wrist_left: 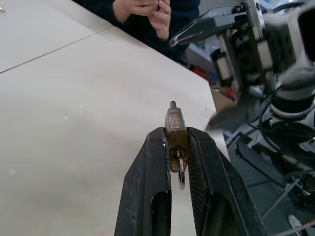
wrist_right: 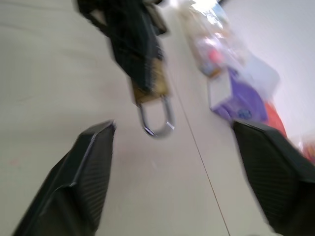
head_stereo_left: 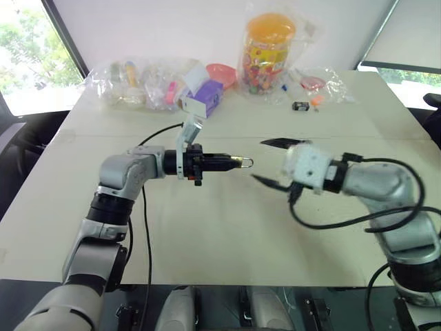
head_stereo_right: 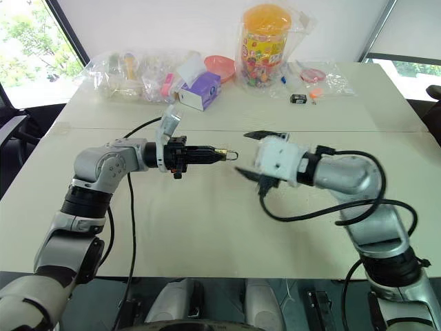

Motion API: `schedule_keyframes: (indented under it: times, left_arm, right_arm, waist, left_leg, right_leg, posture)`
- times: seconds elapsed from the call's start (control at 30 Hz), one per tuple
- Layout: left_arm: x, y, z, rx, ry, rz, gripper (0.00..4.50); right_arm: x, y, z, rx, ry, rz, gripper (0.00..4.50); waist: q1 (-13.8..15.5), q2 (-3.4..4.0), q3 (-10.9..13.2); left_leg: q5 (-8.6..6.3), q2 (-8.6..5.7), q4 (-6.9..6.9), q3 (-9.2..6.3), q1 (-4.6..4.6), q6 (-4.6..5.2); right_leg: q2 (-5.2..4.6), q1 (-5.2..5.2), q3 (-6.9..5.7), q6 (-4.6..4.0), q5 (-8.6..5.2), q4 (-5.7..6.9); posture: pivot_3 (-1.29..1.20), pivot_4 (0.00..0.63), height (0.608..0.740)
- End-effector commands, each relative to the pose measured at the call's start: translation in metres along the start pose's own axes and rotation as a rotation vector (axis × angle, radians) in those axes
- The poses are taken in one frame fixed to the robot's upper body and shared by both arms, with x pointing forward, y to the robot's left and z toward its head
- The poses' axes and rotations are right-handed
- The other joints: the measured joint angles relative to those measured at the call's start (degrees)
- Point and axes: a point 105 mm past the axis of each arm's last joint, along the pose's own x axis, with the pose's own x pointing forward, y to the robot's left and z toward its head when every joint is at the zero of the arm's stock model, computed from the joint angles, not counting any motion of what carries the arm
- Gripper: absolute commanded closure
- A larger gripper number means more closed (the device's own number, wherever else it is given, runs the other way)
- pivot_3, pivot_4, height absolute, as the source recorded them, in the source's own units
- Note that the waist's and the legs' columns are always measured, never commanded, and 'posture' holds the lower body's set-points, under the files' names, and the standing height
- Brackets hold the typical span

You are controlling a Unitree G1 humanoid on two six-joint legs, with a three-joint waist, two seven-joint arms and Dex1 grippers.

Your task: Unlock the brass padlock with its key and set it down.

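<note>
Two black-fingered grippers are facing each other above the pale tabletop [head_stereo_left: 220,227]. The left gripper [wrist_left: 175,147] is pinching the small golden-brass padlock [wrist_left: 176,132] by its body, jaws pressed flat against its sides, holding it off the table with the silvery shackle [wrist_right: 156,118] pointing toward the right gripper [head_stereo_left: 274,162]. A thin ring [wrist_left: 181,172] is hanging at the lock's keyhole end, between the left fingers; whether a key is seated there cannot be told. The right gripper is standing near the shackle but apart from it, jaws spread wide and empty.

Doing this step well probably means the left arm is keeping the lock level and steady while the right one is lining its fingers up on the part it has to work, closing only when centred. A glancing touch could twist the tiny lock in its grip. Bags of clutter [head_stereo_left: 138,83] and a yellow-lidded plastic jar [head_stereo_left: 267,52] are lying well clear at the far edge.
</note>
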Motion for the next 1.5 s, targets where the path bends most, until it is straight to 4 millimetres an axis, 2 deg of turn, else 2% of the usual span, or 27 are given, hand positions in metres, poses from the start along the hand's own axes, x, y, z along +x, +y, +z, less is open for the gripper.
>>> schedule_keyframes:
  times: [0.03,0.1,0.13,0.47,1.07,1.33,1.5]
  left_arm:
    - [0.001,-0.005,0.015,0.063,-0.017,-0.028,4.50]
    - [0.001,-0.007,0.016,0.064,-0.017,-0.038,4.50]
    - [0.002,-0.008,0.016,0.065,-0.015,-0.045,4.50]
    - [0.004,-0.014,0.019,0.066,-0.012,-0.078,4.50]
    - [0.002,-0.025,0.024,0.078,-0.018,-0.113,4.50]
    - [0.003,-0.018,0.017,0.069,-0.003,-0.084,4.50]
    - [0.003,-0.016,-0.011,0.064,0.075,-0.100,4.50]
  right_arm:
    - [-0.003,-0.003,0.014,0.056,-0.048,-0.039,3.00]
    - [-0.002,-0.003,0.014,0.067,-0.050,-0.050,4.07]
    - [0.000,-0.003,0.014,0.078,-0.053,-0.057,4.44]
    - [0.014,0.012,0.011,0.120,-0.058,-0.030,4.44]
    - [0.025,0.019,-0.007,0.124,-0.027,0.031,4.44]
    - [0.018,0.023,-0.008,0.114,-0.013,0.034,4.44]
    - [-0.001,0.028,-0.019,0.063,0.084,0.009,4.44]
  waist:
    - [-0.07,0.00,0.00]
    - [-0.04,0.00,0.00]
    - [-0.04,0.00,0.00]
    - [-0.06,0.00,0.00]
    - [-0.07,0.00,0.00]
    - [-0.02,0.00,0.00]
    - [0.06,0.00,0.00]
  left_leg:
    - [0.00,0.00,0.00,0.00,0.00,0.00]
    - [0.00,0.00,0.00,0.00,0.00,0.00]
    - [0.00,-0.01,0.00,0.00,0.00,0.00]
    - [0.00,-0.02,0.00,0.00,-0.01,0.00]
    - [0.00,-0.03,0.00,0.00,-0.01,0.01]
    - [0.00,-0.03,0.00,0.00,-0.01,0.01]
    - [-0.02,-0.05,0.00,-0.02,-0.05,0.03]
  right_leg:
    - [0.00,0.00,0.00,0.00,0.00,0.00]
    - [0.00,0.00,0.00,0.00,0.00,0.00]
    - [0.00,0.00,0.00,0.00,0.00,0.00]
    - [0.01,0.00,0.00,0.00,0.00,-0.01]
    - [0.01,0.00,0.00,0.00,0.00,-0.01]
    - [0.01,0.00,0.00,0.00,0.00,-0.01]
    - [-0.01,0.00,0.01,0.00,0.00,-0.06]
  posture:
    - [0.00,0.150,0.740]
    - [0.00,0.150,0.740]
    - [0.00,0.150,0.740]
    - [0.00,0.150,0.740]
    - [0.00,0.150,0.740]
    - [0.00,0.150,0.740]
    - [0.00,0.150,0.740]
